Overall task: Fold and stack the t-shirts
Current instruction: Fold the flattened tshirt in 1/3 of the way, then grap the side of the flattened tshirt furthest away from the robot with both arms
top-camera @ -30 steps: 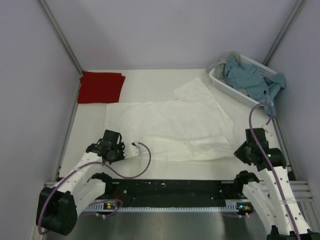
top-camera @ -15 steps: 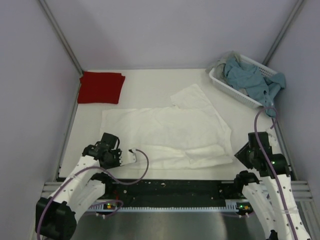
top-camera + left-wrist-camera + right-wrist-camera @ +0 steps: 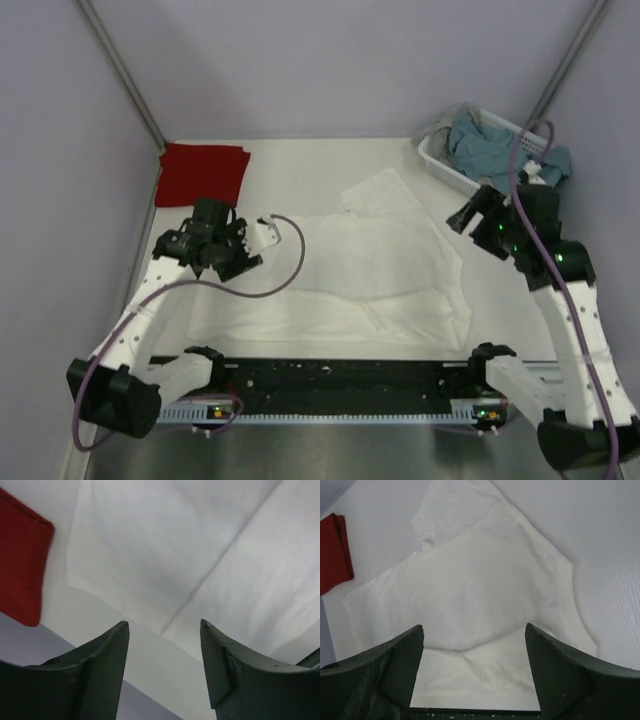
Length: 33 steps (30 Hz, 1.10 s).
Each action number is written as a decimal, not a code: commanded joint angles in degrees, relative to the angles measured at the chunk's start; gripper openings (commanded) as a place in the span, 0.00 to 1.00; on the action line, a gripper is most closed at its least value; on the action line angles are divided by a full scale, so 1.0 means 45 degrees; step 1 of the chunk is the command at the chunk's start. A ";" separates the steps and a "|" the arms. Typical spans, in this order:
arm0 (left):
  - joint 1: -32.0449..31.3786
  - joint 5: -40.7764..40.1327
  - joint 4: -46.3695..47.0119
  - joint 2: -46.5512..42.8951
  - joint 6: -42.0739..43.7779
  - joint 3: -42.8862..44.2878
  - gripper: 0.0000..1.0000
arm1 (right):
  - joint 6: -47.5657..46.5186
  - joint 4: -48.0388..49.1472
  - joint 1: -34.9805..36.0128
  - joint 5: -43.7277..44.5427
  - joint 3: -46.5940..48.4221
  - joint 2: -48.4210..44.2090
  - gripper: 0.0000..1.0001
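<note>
From above, we see the white t-shirt (image 3: 340, 275) lying flat in the middle of the table (image 3: 300, 165), with some of it folded over. The red t-shirt (image 3: 203, 174) sits folded in the far left corner, close to the white one. The left gripper (image 3: 225, 255) hangs over the white shirt's left edge. The right gripper (image 3: 462, 218) hangs by its right edge, near the basket (image 3: 440, 160) (a blue cloth (image 3: 495, 150) lies in it). In the left wrist view, the two dark fingers (image 3: 100, 665) stand wide apart and hold nothing. Below them we see a corner of the white shirt and a fold line, with the red shirt off to the left. In the right wrist view, the fingers (image 3: 555, 665) are wide apart too and hold nothing. The white shirt lies spread out below them, with one sleeve sticking out at the far side.
</note>
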 commanded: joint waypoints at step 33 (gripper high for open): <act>0.5839 0.1012 0.3399 1.4533 -0.9481 0.9911 0.63 | -0.7032 0.0150 0.2369 0.1158 1.6369 2.3258 0.53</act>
